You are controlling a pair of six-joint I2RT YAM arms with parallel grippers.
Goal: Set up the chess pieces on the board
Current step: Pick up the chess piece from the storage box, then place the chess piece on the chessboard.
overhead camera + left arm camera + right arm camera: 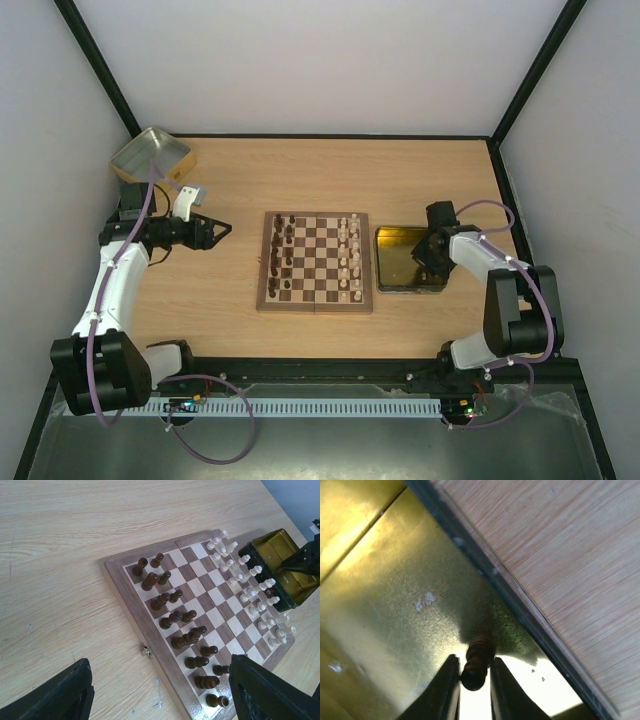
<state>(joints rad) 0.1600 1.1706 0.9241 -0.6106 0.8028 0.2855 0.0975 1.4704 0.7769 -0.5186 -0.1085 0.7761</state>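
The board lies mid-table, with dark brown chess pieces in its left two columns and pale cream pieces in its right two. The left wrist view shows the board, the dark pieces and the cream pieces. My left gripper is open and empty, just left of the board, with its fingers wide apart. My right gripper is down in the gold tray. It is shut on a dark brown chess piece that stands on the tray floor.
A second gold tin sits at the back left corner. The gold tray's dark rim runs beside my right gripper. Bare wood lies behind and in front of the board.
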